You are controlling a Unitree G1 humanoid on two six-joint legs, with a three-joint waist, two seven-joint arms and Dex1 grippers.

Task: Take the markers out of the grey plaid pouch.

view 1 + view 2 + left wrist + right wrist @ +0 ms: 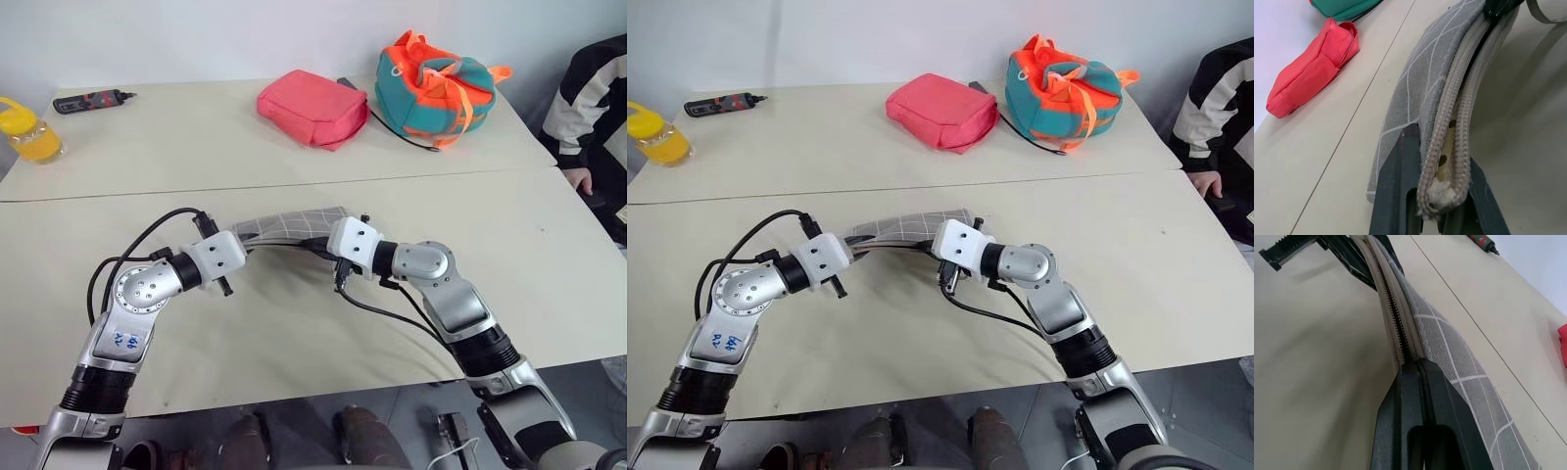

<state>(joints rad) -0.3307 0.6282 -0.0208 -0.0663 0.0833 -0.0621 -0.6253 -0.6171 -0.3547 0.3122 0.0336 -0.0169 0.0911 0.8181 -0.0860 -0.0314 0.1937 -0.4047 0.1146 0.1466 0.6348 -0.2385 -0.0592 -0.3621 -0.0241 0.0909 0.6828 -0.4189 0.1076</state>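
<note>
The flat grey plaid fabric pouch with thin white grid lines [292, 227] is held up off the pale beige surface [294, 323] near its centre, stretched between the two arms; the left hand [1442, 196] is clamped on one end of it, its black fingers [1398, 181] pinching the beige zipper tape, which gapes slightly there, with something pale and dark-spotted just inside; the right hand [1418, 369] is closed tight at the other end, on the zipper line where the teeth meet; the markers cannot be made out. From the pouch, a pink soft fabric pouch [313, 108] lies at about twelve o'clock, well apart; a teal-and-orange fabric bag [434, 86] sits at one o'clock; a slim black-and-red pen-like tool [90, 100] lies at ten o'clock near the far edge; a yellow-capped bottle of orange liquid [31, 132] stands at about ten o'clock by the edge; a person's black-and-white striped sleeve [588, 93] shows at two o'clock.
</note>
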